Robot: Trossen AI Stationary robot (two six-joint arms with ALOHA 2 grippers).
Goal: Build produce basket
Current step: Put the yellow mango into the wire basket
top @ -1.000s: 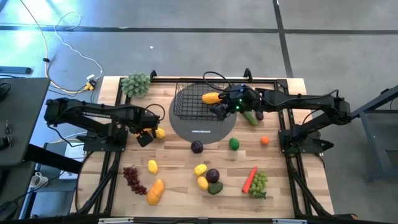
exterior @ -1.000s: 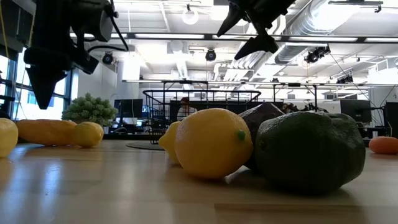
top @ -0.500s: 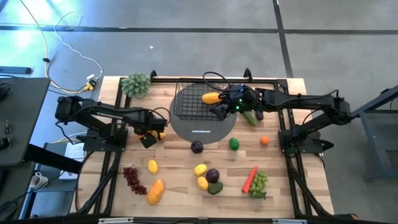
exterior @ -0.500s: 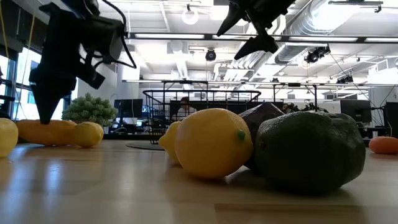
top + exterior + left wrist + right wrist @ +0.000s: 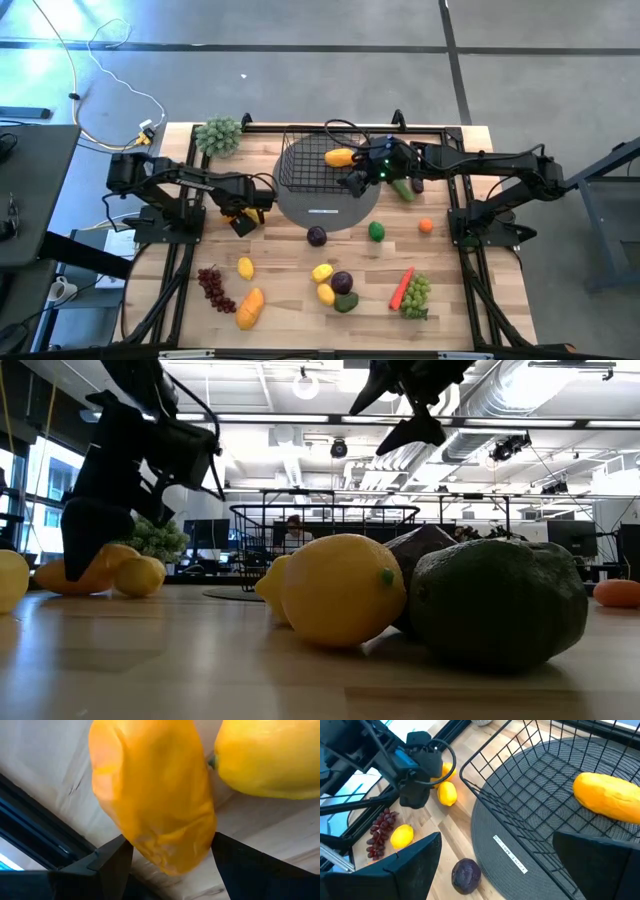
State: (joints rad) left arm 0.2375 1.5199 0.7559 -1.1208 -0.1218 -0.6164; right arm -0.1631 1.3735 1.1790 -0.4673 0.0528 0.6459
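Note:
My left gripper (image 5: 243, 216) is down at the table's left middle, part open around an orange fruit (image 5: 155, 795) that lies beside a yellow lemon (image 5: 270, 760). The low view shows this gripper (image 5: 85, 555) over the fruit (image 5: 95, 572). My right gripper (image 5: 355, 180) hangs open and empty above the black wire basket (image 5: 300, 165), which stands on a flat grey disc (image 5: 325, 208). A yellow-orange fruit (image 5: 610, 797) lies in the basket. The right wrist view also shows the left gripper (image 5: 417, 795), the orange fruit (image 5: 447, 769) and the lemon (image 5: 447, 794). My left gripper has the orange fruit's near end (image 5: 172, 855) between its two fingers (image 5: 112, 862), one on each side. The fingers come from above, pointing down. The fruit rests on the table (image 5: 60, 582), its end toward the lemon a little raised.
A pale green bushy cluster (image 5: 218, 135) sits at the far left. Loose produce lies toward the near edge: purple grapes (image 5: 213, 288), a mango (image 5: 250, 308), lemons (image 5: 322, 272), a plum (image 5: 317, 236), a carrot (image 5: 401, 288) and green grapes (image 5: 417, 295). A cucumber (image 5: 402, 188) lies right of the basket.
My left gripper has gone down onto the orange fruit beside the lemon. The fruit, which lay flat and long in the low view, has turned, and its end toward the lemon stands higher.

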